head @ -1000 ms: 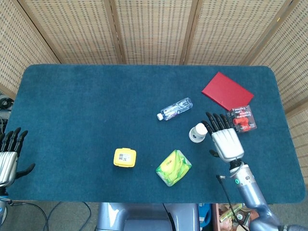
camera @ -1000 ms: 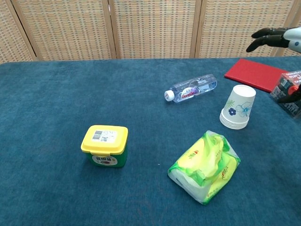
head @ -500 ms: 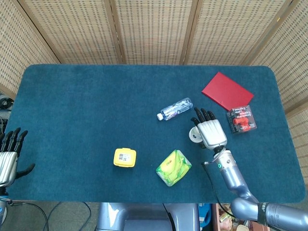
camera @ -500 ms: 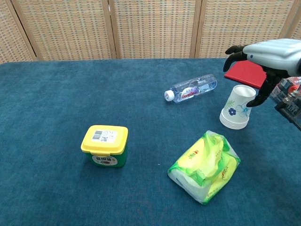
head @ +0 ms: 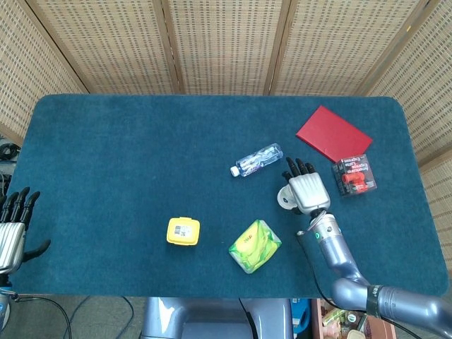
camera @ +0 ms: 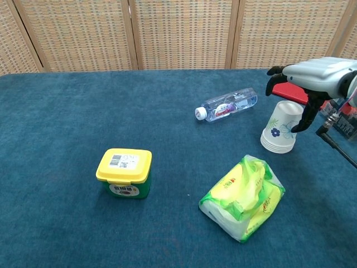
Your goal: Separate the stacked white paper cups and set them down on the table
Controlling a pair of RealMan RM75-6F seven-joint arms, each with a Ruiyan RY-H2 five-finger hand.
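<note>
Currently we find the task at its opening stage — no cup is separated yet. The stacked white paper cups stand as one inverted stack, rims down on the table, at the centre right of the chest view, just right of the water bottle. Several rims show nested at the base, so the stack is intact.

The right hand hovers at the right side of the stack. Its fingers are spread and curve downward around the upper part of the stack, with the thumb hanging on the right side. We see nothing grasped; the hand is released, and from these views we cannot confirm contact with the stack.

The left hand sits at the lower left edge of the head view, over the table's left end, fingers extended and apart — it holds nothing and is well apart from the stack.

We judge the remaining work as follows:
- close the right hand on the stack and lift it;
- bring the left hand across to pull cups free;
- set each cup down on the table.
</note>
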